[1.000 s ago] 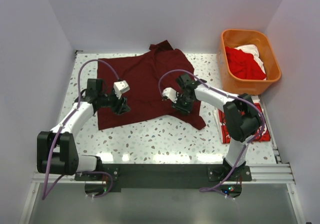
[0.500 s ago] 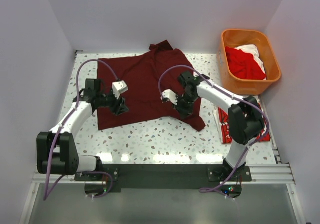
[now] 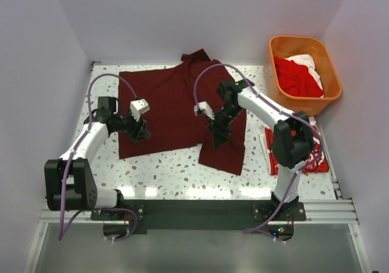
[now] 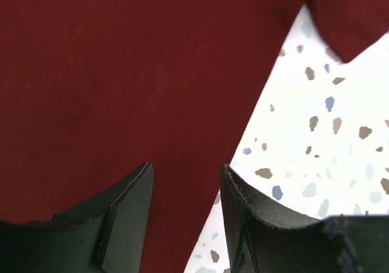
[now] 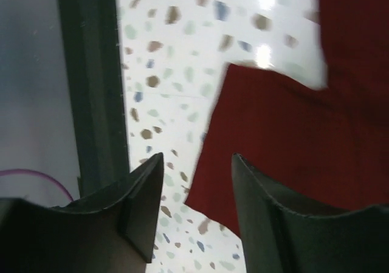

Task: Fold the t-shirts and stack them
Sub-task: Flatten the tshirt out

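Across the middle of the table [image 3: 176, 166], between my 2 arms, the maroon t-shirt [image 3: 173, 103] lies spread out. Its collar [image 3: 194, 58] points to the right and its hem to the left, so the long axis runs roughly left to right. Its right side reaches nearer to me than the rest of the shirt.

My left gripper [image 3: 140, 133] hovers over the near-left edge, fingers moderately apart and pinching nothing. My right gripper [image 3: 217, 133] sits over that longer right side, fingers parted too, with a cloth corner showing below the gap.

I judge each side belongs to its nearer arm, the cloth lying directly beneath. 1 folded red shirt [image 3: 319, 163] waits at the right edge, and more t-shirts [image 3: 295, 78] fill the orange basket [image 3: 276, 72].
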